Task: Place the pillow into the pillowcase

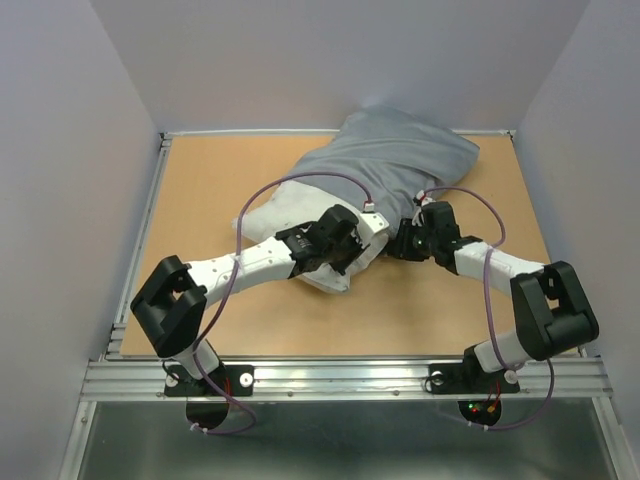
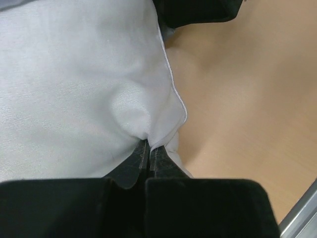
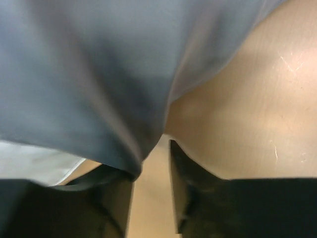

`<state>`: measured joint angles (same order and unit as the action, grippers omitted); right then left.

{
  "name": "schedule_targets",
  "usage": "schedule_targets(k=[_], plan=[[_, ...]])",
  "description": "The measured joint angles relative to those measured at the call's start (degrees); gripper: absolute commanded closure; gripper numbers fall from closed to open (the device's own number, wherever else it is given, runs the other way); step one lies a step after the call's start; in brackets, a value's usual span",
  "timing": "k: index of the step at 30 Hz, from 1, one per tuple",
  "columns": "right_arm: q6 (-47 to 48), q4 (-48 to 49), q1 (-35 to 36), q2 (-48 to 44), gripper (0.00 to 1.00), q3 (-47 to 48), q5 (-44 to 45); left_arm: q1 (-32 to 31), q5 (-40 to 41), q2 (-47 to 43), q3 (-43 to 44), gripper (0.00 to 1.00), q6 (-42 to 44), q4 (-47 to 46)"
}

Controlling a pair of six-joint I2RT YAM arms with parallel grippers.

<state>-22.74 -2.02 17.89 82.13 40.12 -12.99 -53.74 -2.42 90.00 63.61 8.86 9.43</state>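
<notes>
Matt woven pillow (image 2: 74, 89), smooth cloth pillowcase (image 3: 89, 74)

Pretty bare setup: a light tan wooden bench (image 1: 210, 190) boxed in by plain pale grey-white walls (image 1: 70, 150) on three sides, a ribbed aluminium rail (image 1: 340, 378) along the near edge, dull grey metal sheet (image 1: 340, 445) below. Soft, even lighting.
</notes>
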Motion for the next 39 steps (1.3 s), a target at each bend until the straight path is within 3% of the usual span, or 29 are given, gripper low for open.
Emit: schedule_targets(k=[1, 2, 4, 9, 16, 20, 29, 35, 39], plan=[[0.24, 0.57, 0.02, 1.29, 0.74, 0.02, 0.22, 0.68, -0.79, 0.44, 0.52, 1.00, -0.59, 0.15], [0.52, 0.87, 0.00, 2.36, 0.88, 0.02, 0.42, 1.53, -1.81, 0.87, 1.11, 1.00, -1.31, 0.33], [0.83, 0.92, 0.00, 3.08, 1.00, 0.02, 0.37, 3.30, -3.72, 1.38, 2.12, 1.00, -2.60, 0.50], [1.36, -1.44, 0.31, -2.40, 1.00, 4.11, -5.33, 8.61, -7.37, 1.42, 5.92, 1.00, -6.12, -0.42], [1.79, -6.32, 8.79, -12.13, 0.99, 25.14, -12.07, 10.29, -8.26, -2.49, 11.02, 1.00, -11.58, -9.40], [1.36, -10.47, 11.96, -20.41, 0.99, 23.02, -13.57, 8.70, -7.54, -3.41, 10.97, 1.00, -15.80, -16.48], [7.19, -24.46, 11.43, -24.55, 0.99, 21.64, -8.15, 8.94, -5.27, 16.13, 15.28, 1.00, -25.68, -24.28], [11.56, -29.94, 11.50, -28.06, 0.99, 18.32, -3.26, 11.17, -3.10, 15.89, 15.34, 1.00, -25.66, -22.97], [12.72, -30.86, 12.00, -29.20, 1.00, 15.54, -2.99, 12.22, -3.69, 12.20, 10.16, 1.00, -23.08, -23.28]])
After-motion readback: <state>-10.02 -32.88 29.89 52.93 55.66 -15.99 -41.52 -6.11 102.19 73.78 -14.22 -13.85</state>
